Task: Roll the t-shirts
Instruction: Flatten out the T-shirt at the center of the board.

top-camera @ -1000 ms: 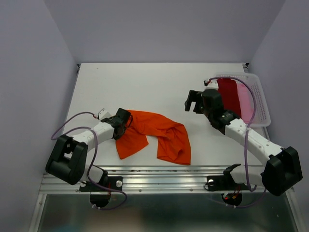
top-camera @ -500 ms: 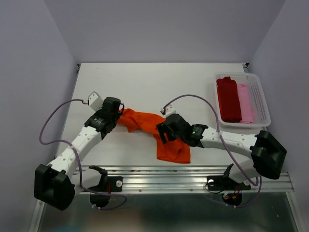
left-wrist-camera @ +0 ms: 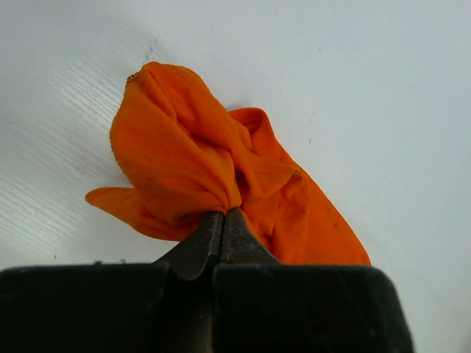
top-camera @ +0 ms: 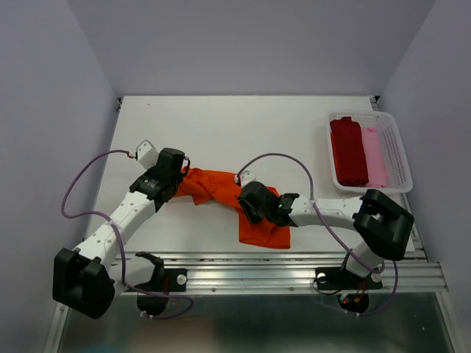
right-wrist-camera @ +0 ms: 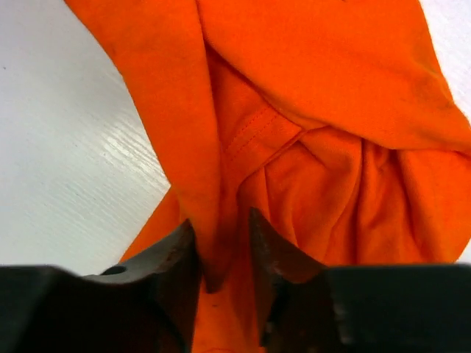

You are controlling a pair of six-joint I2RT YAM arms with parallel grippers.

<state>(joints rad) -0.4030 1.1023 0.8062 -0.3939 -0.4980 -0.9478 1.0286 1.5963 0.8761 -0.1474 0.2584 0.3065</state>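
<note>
1. At the left, the left gripper (left-wrist-camera: 223,220) had risen from close to the table. Its jaws were pressed tight together on a bunched end of the orange t-shirt (left-wrist-camera: 184,147), which it held well above the white table (top-camera: 221,125).
2. In the middle, the orange t-shirt (top-camera: 221,187) had been dragged from a loose spread into a narrow, rope-like band running from the left gripper (top-camera: 179,180) toward the right. Its lower part still lay crumpled on the table.
3. The right gripper (top-camera: 249,202) had come down from beside the basket (top-camera: 329,147) onto the middle of that band. In the right wrist view, the right gripper (right-wrist-camera: 221,235) had its jaws narrowly apart with a ridge of the orange t-shirt (right-wrist-camera: 316,73) between them. Whether the ridge was firmly pinched could not be told.
4. At the far right, the dark red t-shirt (top-camera: 347,151) and the pale pink t-shirt (top-camera: 375,158) lay side by side in the basket, unmoved.
5. With both arms now on one shirt, the likely aim was to pull it flat; no rolling had begun.
</note>
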